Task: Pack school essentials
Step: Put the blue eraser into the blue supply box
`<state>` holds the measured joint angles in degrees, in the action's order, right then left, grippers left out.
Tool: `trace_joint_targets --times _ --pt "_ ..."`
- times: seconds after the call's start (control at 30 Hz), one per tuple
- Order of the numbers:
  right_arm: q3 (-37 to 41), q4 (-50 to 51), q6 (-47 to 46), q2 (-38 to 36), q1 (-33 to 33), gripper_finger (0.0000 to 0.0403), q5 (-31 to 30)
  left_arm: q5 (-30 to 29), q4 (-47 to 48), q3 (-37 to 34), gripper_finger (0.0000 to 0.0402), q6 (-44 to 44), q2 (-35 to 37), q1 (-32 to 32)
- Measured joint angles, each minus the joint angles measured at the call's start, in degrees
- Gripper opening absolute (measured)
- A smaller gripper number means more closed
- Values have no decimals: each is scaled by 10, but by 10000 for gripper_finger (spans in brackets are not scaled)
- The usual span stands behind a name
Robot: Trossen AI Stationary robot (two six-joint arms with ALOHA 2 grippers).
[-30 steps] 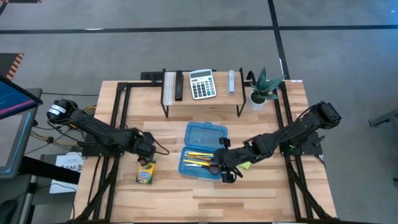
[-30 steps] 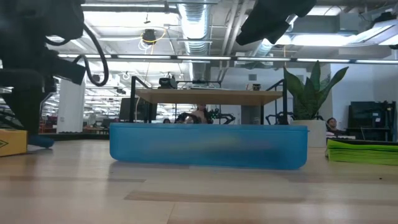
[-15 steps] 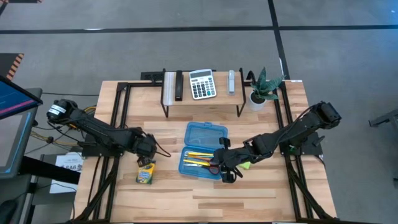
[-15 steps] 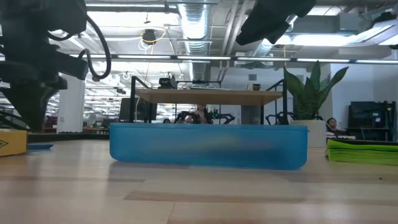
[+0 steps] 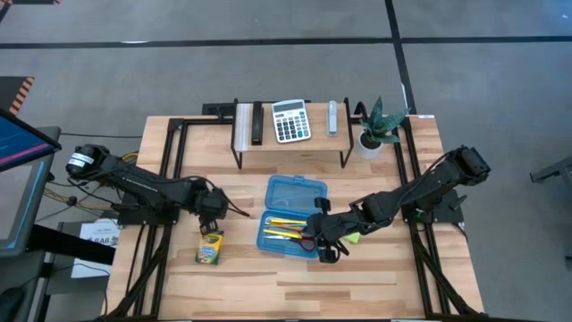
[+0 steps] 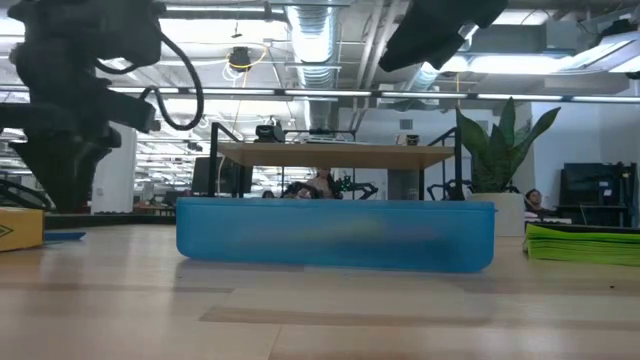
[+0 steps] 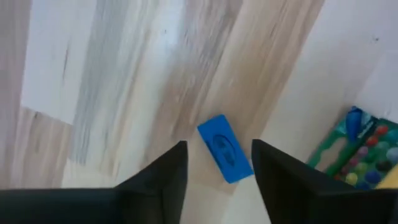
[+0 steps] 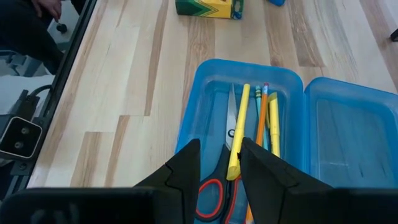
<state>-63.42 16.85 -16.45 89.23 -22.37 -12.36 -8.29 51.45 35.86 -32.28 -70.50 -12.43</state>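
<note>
Step judged: eraser pickup. Eraser (image 7: 224, 148) lies on table (image 5: 295, 277) beside crayon box (image 5: 210, 248), between parted fingers of left gripper (image 7: 217, 163). Right gripper (image 8: 219, 160), jaws apart, held over case (image 5: 290, 217); nothing between fingers. Next: descent, closure needed.

You see the left gripper (image 6: 62, 190) hanging just above the table (image 6: 320, 310), the blue case (image 6: 335, 234) well apart beside it.

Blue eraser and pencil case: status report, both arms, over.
Left gripper open above the blue eraser, crayon box alongside. Right gripper open over the pencil case; pencils, scissors inside. Nothing in the way.
</note>
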Motion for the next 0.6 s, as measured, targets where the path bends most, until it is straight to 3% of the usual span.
trace_joint_targets --times 0.17,0.4,0.6 --pt "0 -7 0 0 0 131 0 18 44 0 183 -22 0 -11" --pt "0 -7 3 0 0 131 0 19 46 -15 163 8 -4 -42" --pt "0 -11 4 0 0 131 0 0 40 -16 160 8 -71 -47"
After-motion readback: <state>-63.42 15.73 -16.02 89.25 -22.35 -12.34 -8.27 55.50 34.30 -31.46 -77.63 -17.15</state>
